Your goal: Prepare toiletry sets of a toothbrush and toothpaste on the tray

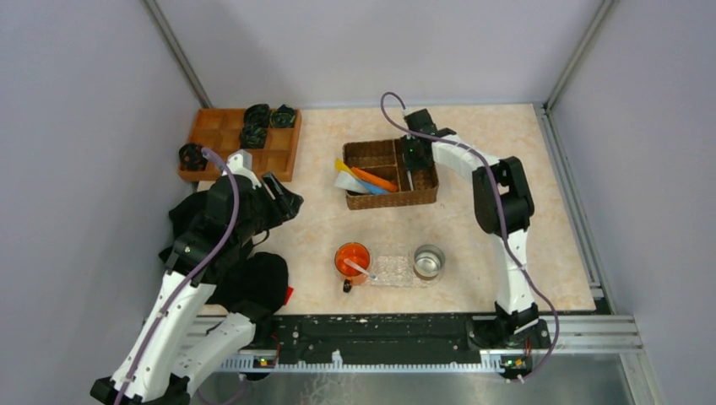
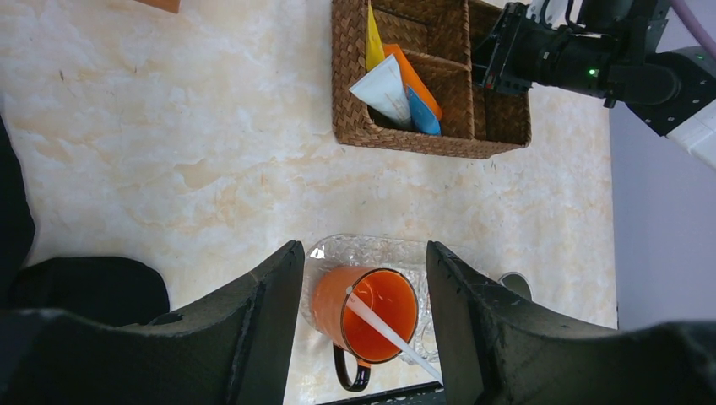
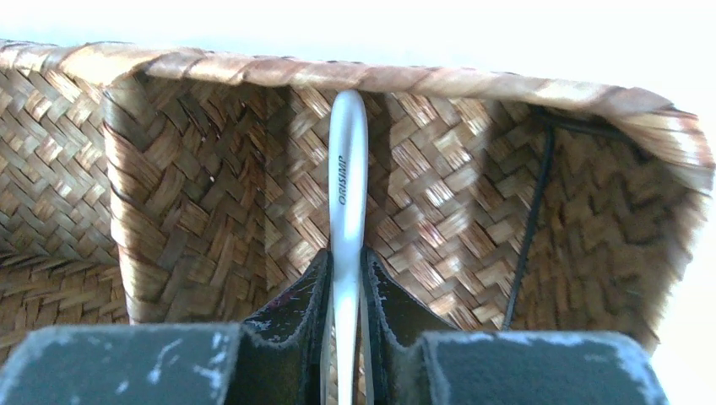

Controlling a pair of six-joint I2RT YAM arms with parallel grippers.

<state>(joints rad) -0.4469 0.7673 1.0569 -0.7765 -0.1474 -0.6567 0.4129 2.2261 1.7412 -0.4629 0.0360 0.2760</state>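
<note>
Overhead, the right gripper [image 3: 346, 263] is down in the right compartment of the basket [image 1: 391, 201], its jaws clenched on a white toothbrush [image 3: 348, 181]. Blue, yellow and orange tubes [image 1: 365, 179] lie in the basket's left compartment. Nearer the arms, the clear tray [image 1: 393, 270] sits on the bench [image 1: 507, 169], with an orange mug [image 1: 351, 258] at its left end and a steel cup [image 1: 428, 261] at its right. Another toothbrush [image 2: 388, 331] leans in the mug. The left gripper [image 2: 363, 251] hovers to the left of the mug, jaws released and holding nothing.

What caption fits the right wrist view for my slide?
Right end effector shut on a white toothbrush inside the wicker basket.
</note>
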